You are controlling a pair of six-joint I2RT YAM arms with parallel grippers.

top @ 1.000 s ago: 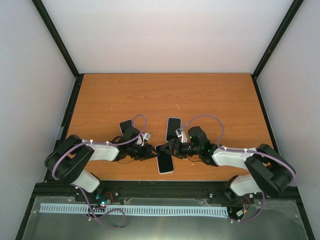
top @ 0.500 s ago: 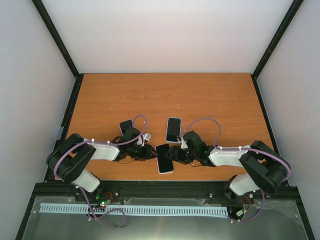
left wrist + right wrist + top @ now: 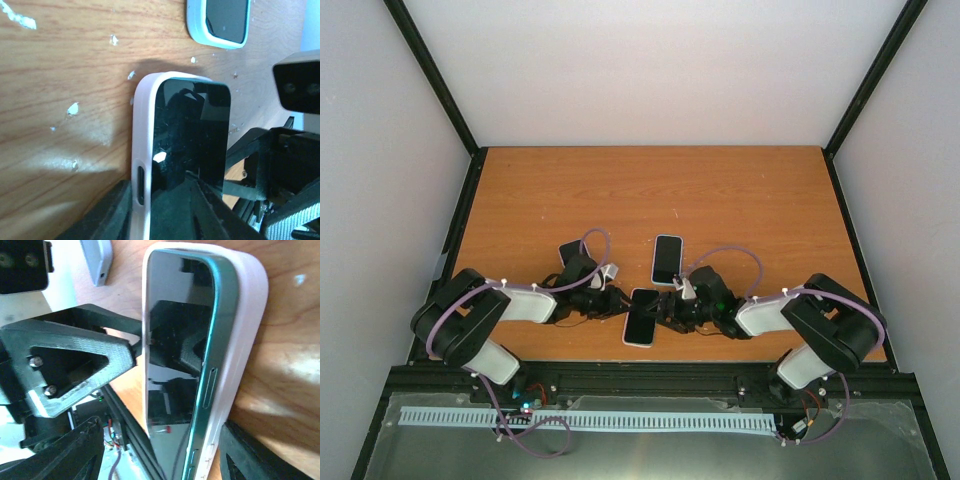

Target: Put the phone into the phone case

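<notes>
A dark-screened phone (image 3: 642,316) with a teal rim lies partly in a pale phone case (image 3: 142,150) near the table's front edge, between both grippers. In the right wrist view the phone (image 3: 175,340) is tilted, one long side raised out of the case (image 3: 245,315). My left gripper (image 3: 617,302) is partly open astride the case's side wall, one finger outside and one on the screen (image 3: 195,130). My right gripper (image 3: 668,308) is open, its fingers (image 3: 250,455) straddling phone and case from the other side.
A second phone in a white and teal case (image 3: 667,260) lies just behind, also in the left wrist view (image 3: 220,22). A dark flat object (image 3: 570,250) lies behind the left arm. The table's front edge (image 3: 650,358) is close.
The right gripper has come down round the phone. The phone and case have swung so their near end points more to the left.
</notes>
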